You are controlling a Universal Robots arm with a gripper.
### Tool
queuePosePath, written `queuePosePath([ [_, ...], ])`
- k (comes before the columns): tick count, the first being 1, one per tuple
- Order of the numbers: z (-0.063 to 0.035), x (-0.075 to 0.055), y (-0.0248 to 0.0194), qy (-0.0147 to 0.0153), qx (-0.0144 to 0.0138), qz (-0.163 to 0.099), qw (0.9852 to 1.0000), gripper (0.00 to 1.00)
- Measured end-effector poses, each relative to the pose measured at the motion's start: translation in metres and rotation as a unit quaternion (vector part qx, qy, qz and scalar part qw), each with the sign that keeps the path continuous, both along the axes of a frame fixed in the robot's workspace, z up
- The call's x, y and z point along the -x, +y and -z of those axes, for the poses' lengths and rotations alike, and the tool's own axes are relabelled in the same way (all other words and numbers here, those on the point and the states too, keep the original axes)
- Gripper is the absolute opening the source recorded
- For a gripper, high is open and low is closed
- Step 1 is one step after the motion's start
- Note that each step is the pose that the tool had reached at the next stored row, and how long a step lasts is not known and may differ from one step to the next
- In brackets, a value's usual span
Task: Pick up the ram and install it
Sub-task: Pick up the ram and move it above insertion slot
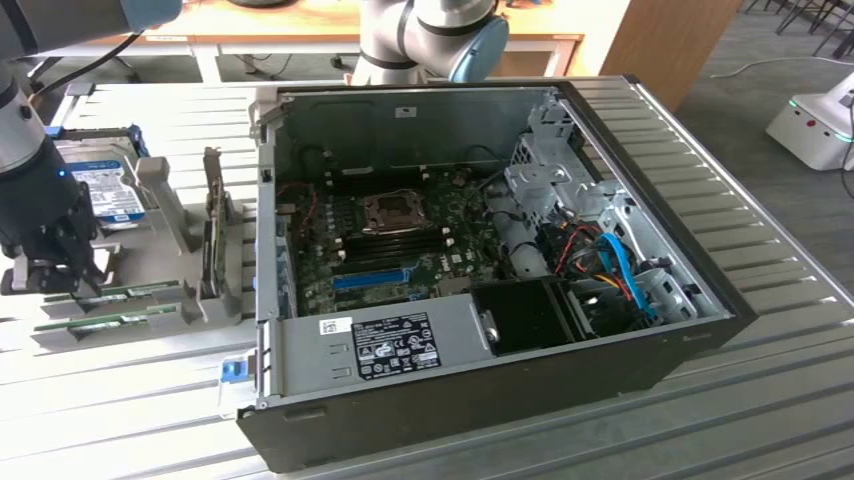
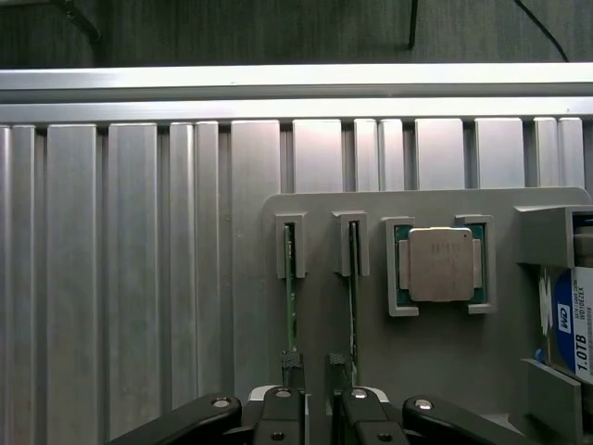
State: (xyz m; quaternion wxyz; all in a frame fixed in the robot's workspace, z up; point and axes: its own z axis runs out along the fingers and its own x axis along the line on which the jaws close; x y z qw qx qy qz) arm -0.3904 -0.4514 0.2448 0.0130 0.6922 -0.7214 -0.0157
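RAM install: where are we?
Done: nothing visible; both ram sticks sit in the grey holder, and the motherboard's memory slots look empty. In hand: nothing; the open hand hovers at the sticks' ends. Left: the pick-up and the install.
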Motion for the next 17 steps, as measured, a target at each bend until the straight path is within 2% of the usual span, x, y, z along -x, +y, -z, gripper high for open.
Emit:
queuePosePath([
  [17, 0.0145, 0.0, -0.0002, 0.0, 0.0, 0.0, 1.0, 0.23],
])
